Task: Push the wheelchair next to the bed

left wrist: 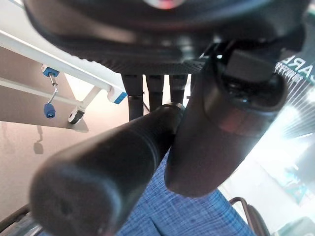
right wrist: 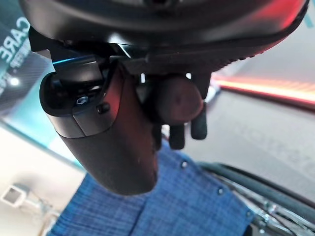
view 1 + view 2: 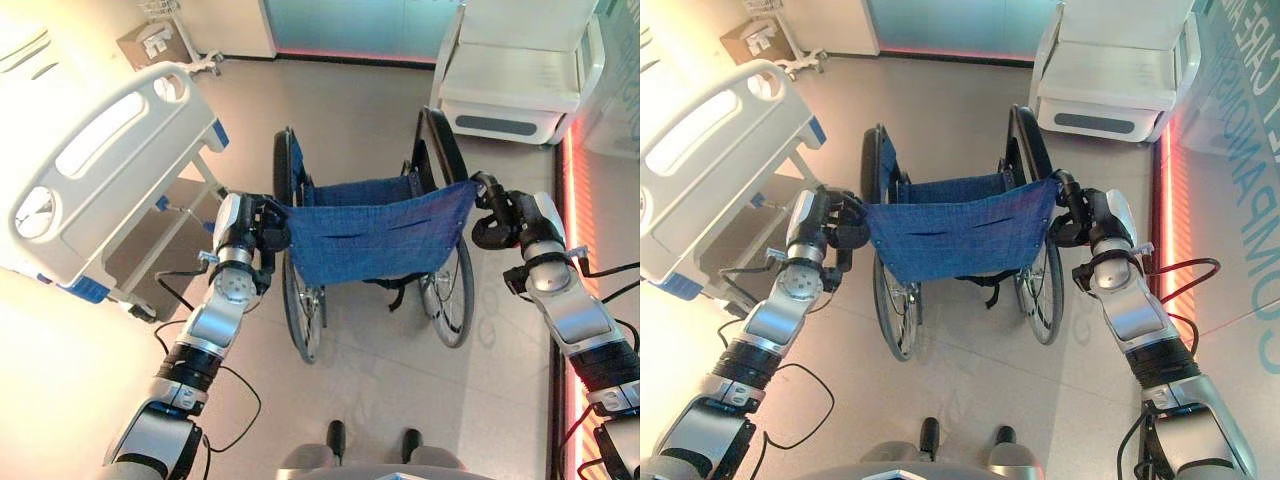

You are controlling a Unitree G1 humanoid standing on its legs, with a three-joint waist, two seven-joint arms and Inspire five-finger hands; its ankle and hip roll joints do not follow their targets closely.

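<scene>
Blue fabric wheelchair (image 3: 370,235), both hands gripping.

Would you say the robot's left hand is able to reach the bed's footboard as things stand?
Probably not yet: the left hand is curled round the wheelchair's push handle, and bare floor separates it from the footboard.

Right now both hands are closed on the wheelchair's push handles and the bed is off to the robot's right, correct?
Not quite: the bed stands to the robot's left, as the left eye view shows. The rest holds: the left hand and right hand are each closed on a push handle of the wheelchair.
</scene>
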